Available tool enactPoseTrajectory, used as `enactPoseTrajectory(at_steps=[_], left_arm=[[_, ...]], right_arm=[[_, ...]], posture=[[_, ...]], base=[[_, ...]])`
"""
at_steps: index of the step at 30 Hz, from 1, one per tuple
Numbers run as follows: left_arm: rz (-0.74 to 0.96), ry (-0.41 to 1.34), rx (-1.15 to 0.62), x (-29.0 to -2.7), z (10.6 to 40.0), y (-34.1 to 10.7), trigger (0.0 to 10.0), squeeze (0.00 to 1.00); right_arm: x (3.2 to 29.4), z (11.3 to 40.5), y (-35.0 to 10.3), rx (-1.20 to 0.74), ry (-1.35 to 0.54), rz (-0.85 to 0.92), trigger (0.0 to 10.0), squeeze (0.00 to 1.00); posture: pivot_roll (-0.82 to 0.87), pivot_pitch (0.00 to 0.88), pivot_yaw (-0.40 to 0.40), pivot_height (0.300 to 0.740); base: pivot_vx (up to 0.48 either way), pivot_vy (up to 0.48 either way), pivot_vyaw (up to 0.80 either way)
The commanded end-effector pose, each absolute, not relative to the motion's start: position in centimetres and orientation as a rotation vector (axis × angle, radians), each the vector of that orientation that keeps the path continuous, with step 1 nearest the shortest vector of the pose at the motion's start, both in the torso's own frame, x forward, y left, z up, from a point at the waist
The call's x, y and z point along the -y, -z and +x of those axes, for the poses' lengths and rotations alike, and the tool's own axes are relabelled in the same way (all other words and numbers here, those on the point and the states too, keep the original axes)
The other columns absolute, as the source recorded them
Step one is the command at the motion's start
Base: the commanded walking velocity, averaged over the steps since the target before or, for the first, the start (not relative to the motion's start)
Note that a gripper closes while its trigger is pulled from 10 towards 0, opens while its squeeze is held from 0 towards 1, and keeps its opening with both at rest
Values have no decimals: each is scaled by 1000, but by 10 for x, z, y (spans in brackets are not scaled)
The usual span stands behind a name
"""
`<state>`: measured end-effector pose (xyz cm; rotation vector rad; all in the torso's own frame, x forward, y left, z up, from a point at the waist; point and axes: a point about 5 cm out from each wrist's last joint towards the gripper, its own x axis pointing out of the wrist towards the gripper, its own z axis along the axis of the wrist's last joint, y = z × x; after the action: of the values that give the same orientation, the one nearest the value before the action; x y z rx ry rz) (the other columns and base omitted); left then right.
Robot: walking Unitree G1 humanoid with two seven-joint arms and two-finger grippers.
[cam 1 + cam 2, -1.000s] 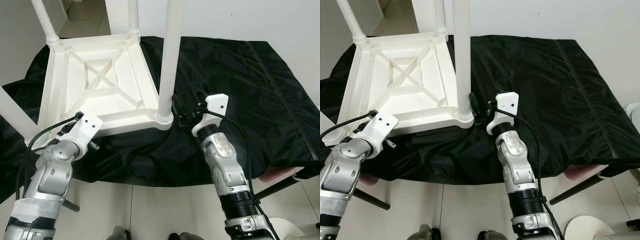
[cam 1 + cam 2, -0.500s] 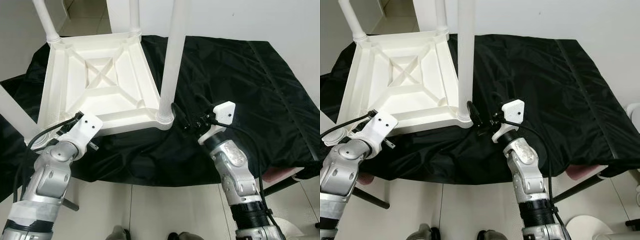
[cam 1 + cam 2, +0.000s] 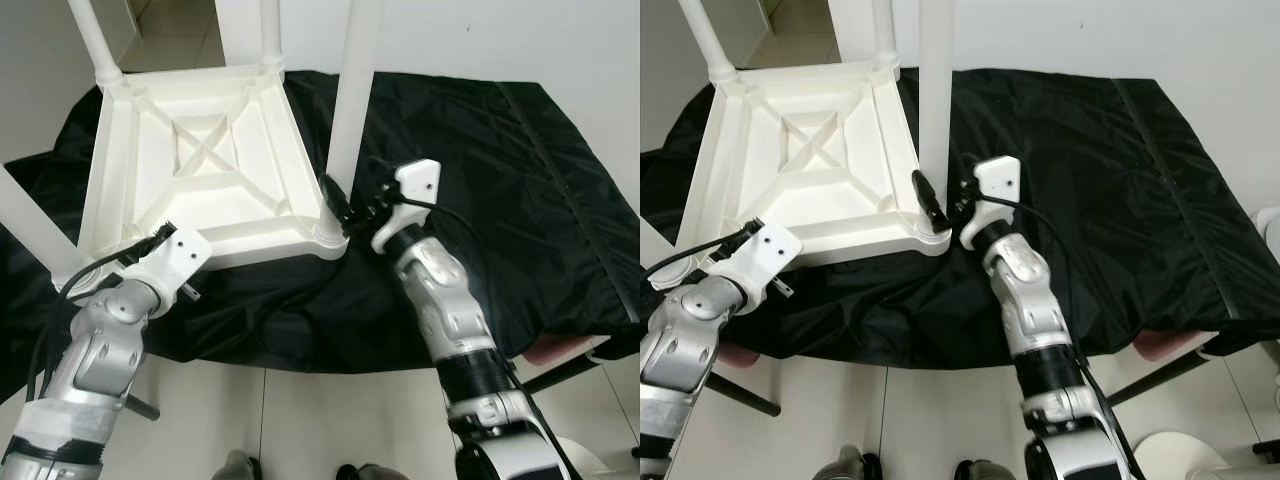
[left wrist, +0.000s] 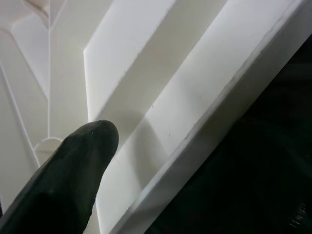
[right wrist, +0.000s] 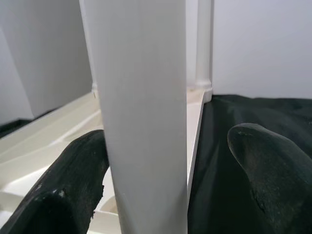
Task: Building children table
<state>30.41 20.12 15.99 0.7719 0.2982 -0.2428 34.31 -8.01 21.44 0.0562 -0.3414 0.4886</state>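
**Upturned table, right pincer straddling near leg**

Black cloth [image 3: 500, 180] covers the work surface. On it, toward 10 o'clock in the head views, lies the white plastic children's table [image 3: 190, 170], upside down, ribbed underside up, legs standing upward. A pale floor [image 3: 300, 420] shows at 6 o'clock.

The near-right white tubular leg [image 3: 936, 90] rises from the table's corner socket and stands directly before the right arm.

Right gripper [image 3: 940, 200]: fingers spread, one on either side of the leg just above the socket. In the right wrist view the leg [image 5: 141, 122] stands between the two black fingertips [image 5: 73, 185]; the one on the table side lies against it, the other stands clear with cloth visible in the gap. Not clamped.

Left gripper [image 3: 165, 235]: at the table's near edge, about 8 o'clock. The left wrist view shows one black fingertip [image 4: 68, 175] over the white rim and ribs; the head views do not show this. Whether its fingers are spread or closed cannot be told.
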Motion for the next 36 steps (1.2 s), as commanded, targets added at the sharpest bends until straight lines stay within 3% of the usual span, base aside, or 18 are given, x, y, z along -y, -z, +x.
enactPoseTrajectory(at_steps=[1,8,14,32,36], left_arm=[[768,211,-317,-206,306,-160,10000,0],[498,374,-372,-200,298,-155,10000,0],[402,546,-391,-187,289,-150,10000,0],[346,604,-406,-183,288,-146,10000,0],[331,649,-403,-177,284,-144,10000,0]], right_arm=[[75,345,-211,311,-486,51,10000,0],[67,350,-215,290,-427,125,10000,0],[67,354,-217,285,-385,138,10000,0],[63,353,-216,293,-288,127,10000,0],[53,352,-214,244,-223,261,10000,0]], posture=[[-52,127,7,740],[-49,136,3,740],[-51,134,7,740],[-78,108,8,740],[-81,109,-2,740]], base=[[0,0,0],[0,0,0],[0,0,0],[0,0,0],[0,0,0]])
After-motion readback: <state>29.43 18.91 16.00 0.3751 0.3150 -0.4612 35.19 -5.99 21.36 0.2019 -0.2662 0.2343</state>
